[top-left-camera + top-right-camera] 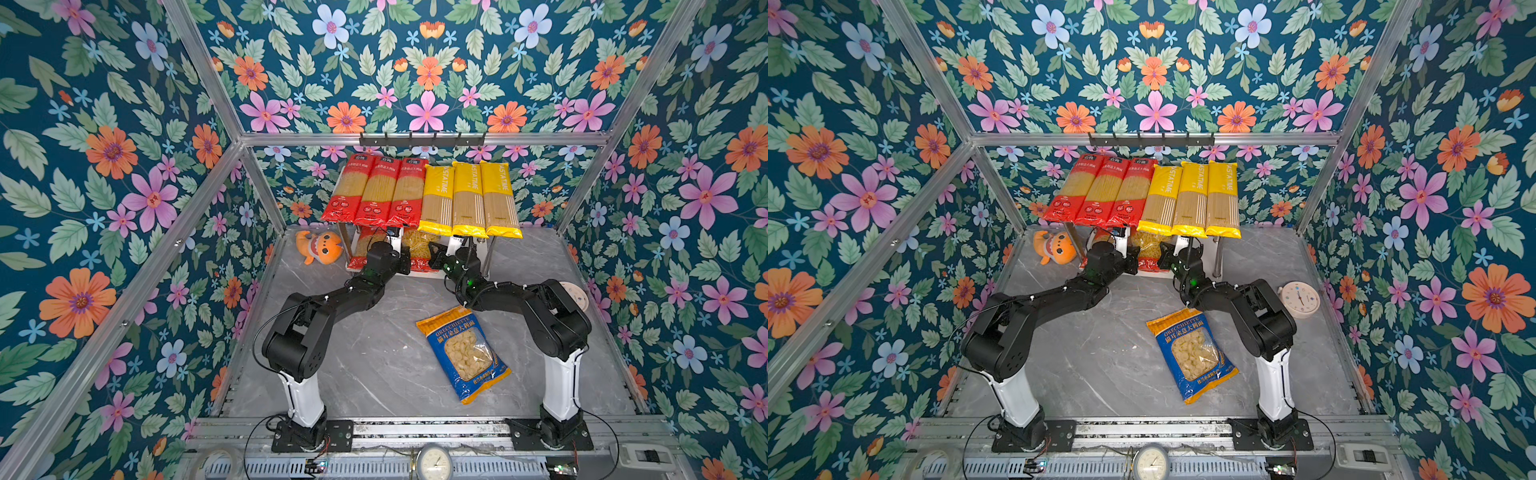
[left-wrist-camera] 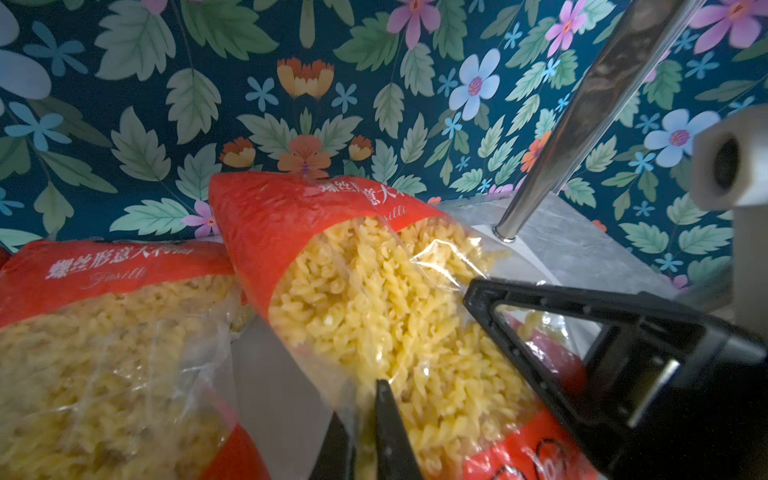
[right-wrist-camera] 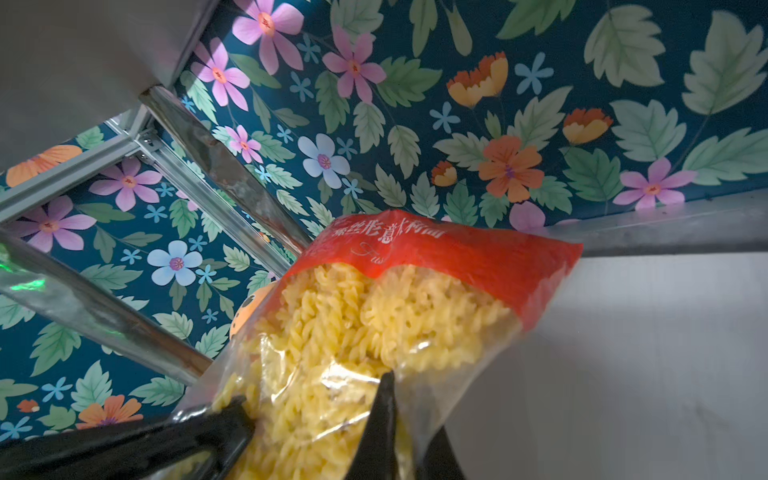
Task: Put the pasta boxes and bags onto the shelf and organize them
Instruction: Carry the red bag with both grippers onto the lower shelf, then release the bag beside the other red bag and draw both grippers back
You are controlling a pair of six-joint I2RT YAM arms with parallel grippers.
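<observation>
The fusilli bag point(image 2: 353, 291) is pinched at its near end by left gripper point(image 2: 361, 415) and right gripper point(image 3: 409, 424), both closed tight; its long axis is pointed rearward along the shelf point(image 2: 266, 386).

In both top views the spaghetti packs point(image 1: 419, 195) and the arms point(image 1: 357, 291) hide most of the shelf's point(image 1: 491, 255) lower tier. The gripped fusilli bag point(image 1: 417, 245) and the other fusilli bag point(image 1: 358, 262) show only in patches. Frame edges cut the left gripper point(image 2: 361, 436) and right gripper point(image 3: 409, 440) down to fingertips in their wrist views. The plush toy point(image 3: 249, 309) is a sliver behind the bag.
</observation>
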